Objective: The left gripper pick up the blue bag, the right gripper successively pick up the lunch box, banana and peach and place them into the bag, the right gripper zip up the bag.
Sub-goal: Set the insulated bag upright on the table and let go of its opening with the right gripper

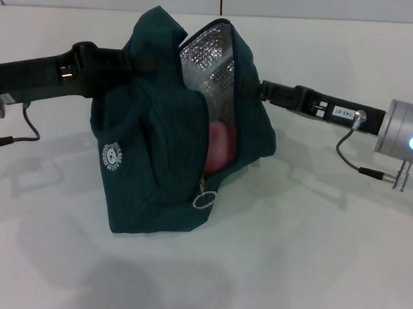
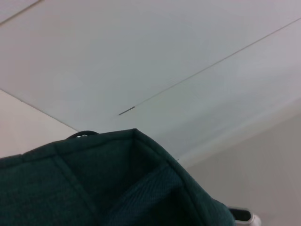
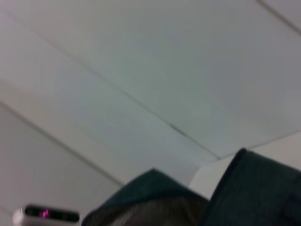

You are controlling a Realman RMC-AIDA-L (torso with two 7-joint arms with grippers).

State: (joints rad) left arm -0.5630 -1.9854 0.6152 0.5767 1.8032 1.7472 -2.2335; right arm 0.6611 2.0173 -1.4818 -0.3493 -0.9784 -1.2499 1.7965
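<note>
We are propping the blue bag (image 1: pixel 166 131) upright at frame centre with the left gripper (image 1: pixel 128 60); we cannot tell its grip. The right gripper (image 1: pixel 262 91), likewise unreadable, is reaching behind. The peach (image 1: pixel 221 147) is sitting inside, so zipping appears due.

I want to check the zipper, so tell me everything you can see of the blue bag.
The blue bag is dark teal fabric with silver foil lining and a round white logo. It stands slumped on the white table, its front zip open, ring pull hanging low. Something pink shows inside. The left gripper meets its upper left side, the right gripper its upper right; their fingers are hidden.
</note>
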